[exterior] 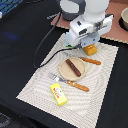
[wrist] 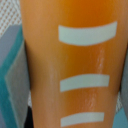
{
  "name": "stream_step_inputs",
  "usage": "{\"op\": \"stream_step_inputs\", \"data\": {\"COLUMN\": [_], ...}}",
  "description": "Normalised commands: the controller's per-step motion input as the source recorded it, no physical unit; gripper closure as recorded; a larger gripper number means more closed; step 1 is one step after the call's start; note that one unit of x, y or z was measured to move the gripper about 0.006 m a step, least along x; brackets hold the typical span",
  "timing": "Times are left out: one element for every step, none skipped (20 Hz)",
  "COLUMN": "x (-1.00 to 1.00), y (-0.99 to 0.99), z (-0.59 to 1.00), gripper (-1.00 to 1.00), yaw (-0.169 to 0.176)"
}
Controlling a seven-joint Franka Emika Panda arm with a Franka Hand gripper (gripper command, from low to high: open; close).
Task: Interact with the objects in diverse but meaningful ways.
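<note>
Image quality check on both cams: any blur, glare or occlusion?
Wrist view: soft and out of focus, filled by the orange-yellow block at close range, faint specular streak on it. Exterior view: low-res but even lighting, sausage and yellow box legible; the arm hides the gripper's fingertips, its state unreadable.

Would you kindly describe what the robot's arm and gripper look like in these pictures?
The arm is glossy white with rounded segments. Its boxy white-and-grey wrist head carries dark patches. A black cable loops from it over the mat. The gripper's fingers can be made out at the left and right edges of the wrist view.
</note>
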Motion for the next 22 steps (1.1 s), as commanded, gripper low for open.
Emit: {"op": "stream_step_inputs", "data": {"x": [0.11,0.09,0.15,0.17,0.19,0.21,0.21,0.16,0.17,0.14,0.04,0.01,0.0,0.0,0.0,-0.04,-0.09,-0.19,-0.26,-0.27,-0.22,-0.23], "y": [0.31,0.3,0.32,0.33,0.3,0.32,0.35,0.33,0.31,0.23,0.15,0.06,0.0,0.0,-0.22,-0.32,-0.44,-0.58,-0.73,-0.75,-0.81,-0.82], "z": [0.33,0.37,0.49,0.62,0.83,0.97,1.0,0.97,0.87,0.81,0.7,0.6,0.53,0.47,0.37,0.31,0.27,0.15,0.09,0.06,0.04,0.06], "gripper": [-1.0,-1.0,-1.0,-1.0,-1.0,-1.0,-1.0,-1.0,-1.0,-1.0,-1.0,-1.0,-1.0,-1.0,-1.0,-1.0,-1.0,-1.0,-1.0,-1.0,-1.0,-1.0], "yaw": [0.0,0.0,0.0,0.0,0.0,0.0,0.0,0.011,0.023,0.031,0.029,0.028,0.028,0.027,0.04,0.041,0.028,0.014,0.009,0.017,0.028,0.029]}}
